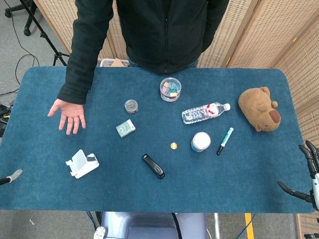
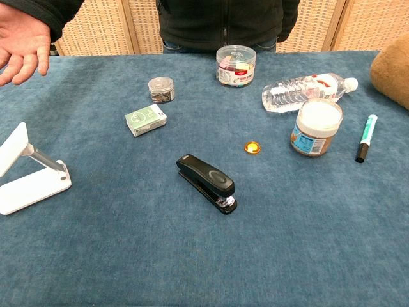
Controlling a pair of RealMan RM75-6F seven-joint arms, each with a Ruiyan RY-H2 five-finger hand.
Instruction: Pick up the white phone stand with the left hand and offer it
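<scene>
The white phone stand [image 1: 82, 164] sits unfolded on the blue table at the near left; in the chest view the phone stand [image 2: 29, 173] is at the left edge, its plate tilted up. Only one outstretched finger of my left hand [image 1: 12, 176] shows, at the head view's left edge, well left of the stand and not touching it. My right hand [image 1: 310, 172] hovers at the table's near right corner with its fingers spread and nothing in it. Neither of my hands shows in the chest view. A person's open palm [image 1: 67, 114] is held above the table beyond the stand.
A black stapler [image 1: 153, 166] lies right of the stand. Further back are a green box [image 1: 125, 128], a small tin [image 1: 131, 105], a clear tub [image 1: 170, 89], a water bottle [image 1: 204, 113], a white-lidded jar [image 1: 200, 142], a marker [image 1: 225, 140] and a brown plush bear [image 1: 259, 108].
</scene>
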